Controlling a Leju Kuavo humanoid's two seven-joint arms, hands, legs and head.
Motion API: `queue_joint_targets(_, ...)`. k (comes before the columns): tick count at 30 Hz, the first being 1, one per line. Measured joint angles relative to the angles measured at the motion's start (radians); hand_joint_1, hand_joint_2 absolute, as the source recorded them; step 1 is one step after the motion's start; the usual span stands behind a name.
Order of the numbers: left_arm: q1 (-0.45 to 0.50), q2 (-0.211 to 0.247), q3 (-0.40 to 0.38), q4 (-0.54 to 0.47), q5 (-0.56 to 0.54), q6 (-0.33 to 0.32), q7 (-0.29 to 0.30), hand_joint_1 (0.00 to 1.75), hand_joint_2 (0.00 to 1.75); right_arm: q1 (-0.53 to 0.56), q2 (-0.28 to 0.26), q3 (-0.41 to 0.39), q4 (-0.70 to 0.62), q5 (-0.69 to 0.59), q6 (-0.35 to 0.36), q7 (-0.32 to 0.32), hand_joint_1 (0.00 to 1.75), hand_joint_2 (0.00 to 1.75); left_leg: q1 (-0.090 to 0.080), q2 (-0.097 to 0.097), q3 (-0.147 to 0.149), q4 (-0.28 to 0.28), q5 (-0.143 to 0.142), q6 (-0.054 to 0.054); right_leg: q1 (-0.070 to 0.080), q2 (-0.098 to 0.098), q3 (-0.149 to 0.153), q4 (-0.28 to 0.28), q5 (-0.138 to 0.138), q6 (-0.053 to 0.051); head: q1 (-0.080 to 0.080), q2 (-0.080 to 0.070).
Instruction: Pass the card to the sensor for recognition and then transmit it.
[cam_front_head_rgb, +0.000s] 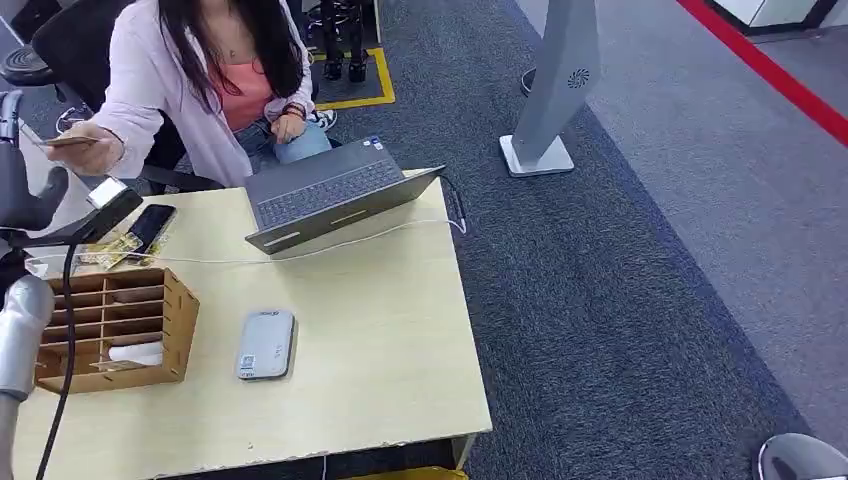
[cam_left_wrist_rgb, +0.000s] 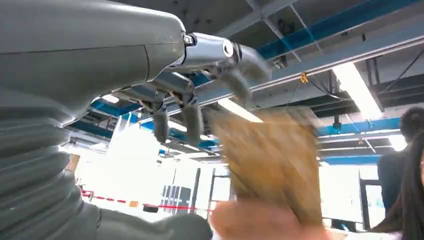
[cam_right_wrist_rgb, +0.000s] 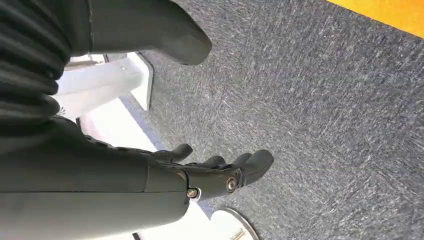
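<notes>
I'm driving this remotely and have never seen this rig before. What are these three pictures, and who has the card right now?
The wide picture is the robot's head camera looking down at a pale table. The other two come from cameras at its wrists, so they look turned around.

On the table lie an open laptop, a small grey reader box, a wooden slotted rack, a dark phone and a white cable. A person sits behind it.

The card is in the person's hand, held up by the robot's left hand. In the left wrist view it is a brown blur just past the fingers; whether they touch it I cannot tell.

The right hand hangs over grey carpet, fingers loosely curled, holding nothing.
</notes>
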Motion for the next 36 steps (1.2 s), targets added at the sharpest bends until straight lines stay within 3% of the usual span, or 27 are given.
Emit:
queue_joint_targets(5, 0.024, -0.001, 0.001, 0.000, 0.034, 0.021, -0.032, 0.00, 1.75, 0.000, 0.000, -0.001, 0.000, -0.003, -0.002, 0.001, 0.00, 1.75, 0.000, 0.000, 0.000, 0.000, 0.000, 0.000, 0.000, 0.000, 0.000, 0.000, 0.000, 0.000, 0.000, 0.000)
queue_joint_targets(8, 0.090, -0.003, 0.002, -0.055, 0.076, 0.023, -0.065, 0.00, 1.75, 0.000, 0.000, -0.006, 0.000, -0.012, -0.004, 0.004, 0.00, 1.75, 0.000, 0.000, 0.000, 0.000, 0.000, 0.000, 0.000, 0.000, 0.000, 0.000, 0.000, 0.000, 0.000, 0.000)
queue_joint_targets(13, 0.307, -0.017, 0.002, -0.287, 0.126, 0.022, -0.101, 0.00, 1.75, 0.001, 0.000, -0.028, 0.000, -0.030, -0.013, 0.015, 0.00, 1.75, -0.001, 0.001, 0.000, 0.000, -0.001, 0.001, -0.001, 0.001, -0.001, -0.001, 0.000, 0.000, 0.000, 0.000)
queue_joint_targets(19, 0.633, -0.050, 0.000, -0.600, 0.089, 0.046, -0.130, 0.00, 1.75, 0.008, 0.001, -0.060, 0.000, -0.054, -0.040, 0.035, 0.00, 1.75, -0.001, 0.003, -0.002, 0.000, -0.003, 0.001, -0.001, 0.003, -0.003, -0.001, -0.001, 0.001, 0.001, 0.000)
queue_joint_targets(25, 0.853, -0.065, 0.000, -0.766, 0.076, 0.074, -0.146, 0.00, 1.75, 0.012, 0.005, -0.088, 0.000, -0.064, -0.055, 0.044, 0.00, 1.75, -0.001, 0.003, -0.003, 0.000, -0.003, 0.001, -0.001, 0.003, -0.004, -0.001, -0.001, 0.001, 0.001, 0.000)
queue_joint_targets(29, 0.931, -0.053, 0.002, -0.805, 0.098, -0.013, -0.121, 0.00, 1.75, 0.012, 0.007, -0.103, 0.000, -0.064, -0.058, 0.048, 0.00, 1.75, -0.001, 0.001, -0.004, -0.001, -0.002, 0.001, -0.001, 0.001, -0.004, -0.001, -0.001, 0.001, 0.001, 0.000)
queue_joint_targets(36, 0.947, -0.003, 0.057, -0.807, 0.145, -0.199, -0.084, 0.00, 1.75, 0.012, 0.007, -0.111, -0.001, -0.055, -0.056, 0.044, 0.00, 1.75, 0.000, 0.001, -0.004, -0.001, -0.001, 0.001, 0.000, 0.000, -0.004, -0.001, 0.000, 0.000, 0.001, 0.000)
